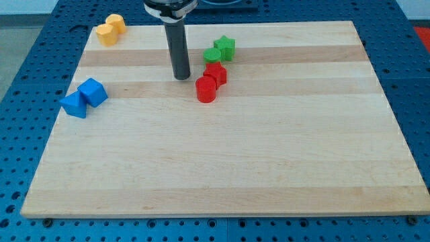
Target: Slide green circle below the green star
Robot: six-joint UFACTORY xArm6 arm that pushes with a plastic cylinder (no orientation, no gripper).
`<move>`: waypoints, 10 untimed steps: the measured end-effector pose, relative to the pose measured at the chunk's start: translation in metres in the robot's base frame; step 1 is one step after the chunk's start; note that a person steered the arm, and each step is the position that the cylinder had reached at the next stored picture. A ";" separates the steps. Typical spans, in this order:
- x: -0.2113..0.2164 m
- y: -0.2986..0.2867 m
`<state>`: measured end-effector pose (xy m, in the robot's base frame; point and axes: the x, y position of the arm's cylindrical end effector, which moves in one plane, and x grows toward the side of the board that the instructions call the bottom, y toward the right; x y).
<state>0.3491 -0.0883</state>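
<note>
The green circle (213,56) lies near the view's top centre, touching the lower left of the green star (226,47). My tip (181,77) rests on the board to the left of and slightly below the green circle, apart from it. Just below the green circle sit a red star-like block (216,72) and a red cylinder (205,89), touching each other.
Two yellow blocks (111,29) sit at the top left corner of the wooden board (222,161). A blue cube (93,91) and a blue triangular block (73,104) sit at the left edge. Blue perforated table surrounds the board.
</note>
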 end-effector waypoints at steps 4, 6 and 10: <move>-0.061 0.011; -0.061 0.038; -0.059 0.055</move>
<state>0.2900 -0.0331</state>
